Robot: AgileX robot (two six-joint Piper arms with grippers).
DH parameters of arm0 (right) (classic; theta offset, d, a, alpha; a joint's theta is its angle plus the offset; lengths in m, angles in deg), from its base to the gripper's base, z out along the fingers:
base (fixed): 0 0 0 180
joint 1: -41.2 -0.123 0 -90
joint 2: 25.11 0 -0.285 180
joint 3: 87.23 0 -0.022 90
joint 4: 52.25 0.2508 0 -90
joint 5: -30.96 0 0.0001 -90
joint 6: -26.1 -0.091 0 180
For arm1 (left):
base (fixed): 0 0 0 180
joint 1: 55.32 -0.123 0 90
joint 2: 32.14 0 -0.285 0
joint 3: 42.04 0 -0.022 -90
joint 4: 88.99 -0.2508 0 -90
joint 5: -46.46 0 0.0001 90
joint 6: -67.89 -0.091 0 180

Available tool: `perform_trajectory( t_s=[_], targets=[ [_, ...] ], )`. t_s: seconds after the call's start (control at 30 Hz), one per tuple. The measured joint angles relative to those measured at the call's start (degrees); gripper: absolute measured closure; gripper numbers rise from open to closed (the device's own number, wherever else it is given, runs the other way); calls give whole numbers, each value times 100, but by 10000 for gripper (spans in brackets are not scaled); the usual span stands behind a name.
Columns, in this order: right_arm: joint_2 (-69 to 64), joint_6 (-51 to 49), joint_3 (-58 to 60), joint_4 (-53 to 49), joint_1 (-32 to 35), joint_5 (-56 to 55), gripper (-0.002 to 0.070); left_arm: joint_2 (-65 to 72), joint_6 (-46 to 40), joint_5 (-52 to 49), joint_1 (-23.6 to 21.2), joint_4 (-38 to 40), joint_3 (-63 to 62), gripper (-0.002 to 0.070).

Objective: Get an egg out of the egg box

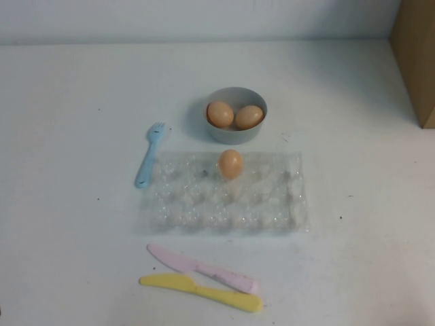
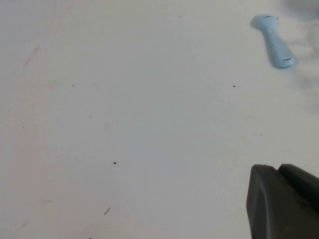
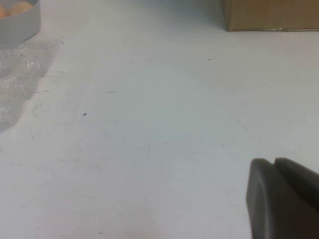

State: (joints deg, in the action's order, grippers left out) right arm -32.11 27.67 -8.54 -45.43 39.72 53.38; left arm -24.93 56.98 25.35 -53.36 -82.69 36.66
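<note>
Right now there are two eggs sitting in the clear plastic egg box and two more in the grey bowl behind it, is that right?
Not quite. The high view shows one egg in the egg box, in its far row; the grey bowl behind does hold two. Neither arm is near: the left gripper and right gripper hang over bare table at either side.

One orange-brown egg (image 1: 230, 164) was seated upright in a far-row cup of the clear plastic egg box (image 1: 224, 197), just before the grey bowl (image 1: 236, 114).
</note>
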Motion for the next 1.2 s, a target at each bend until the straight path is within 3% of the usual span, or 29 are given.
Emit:
perform_trajectory(
  t_s=[1.2],
  targets=[
    [0,0,0,0,0,0,694,0,148,-13,0,-9,0,678]
  ],
)
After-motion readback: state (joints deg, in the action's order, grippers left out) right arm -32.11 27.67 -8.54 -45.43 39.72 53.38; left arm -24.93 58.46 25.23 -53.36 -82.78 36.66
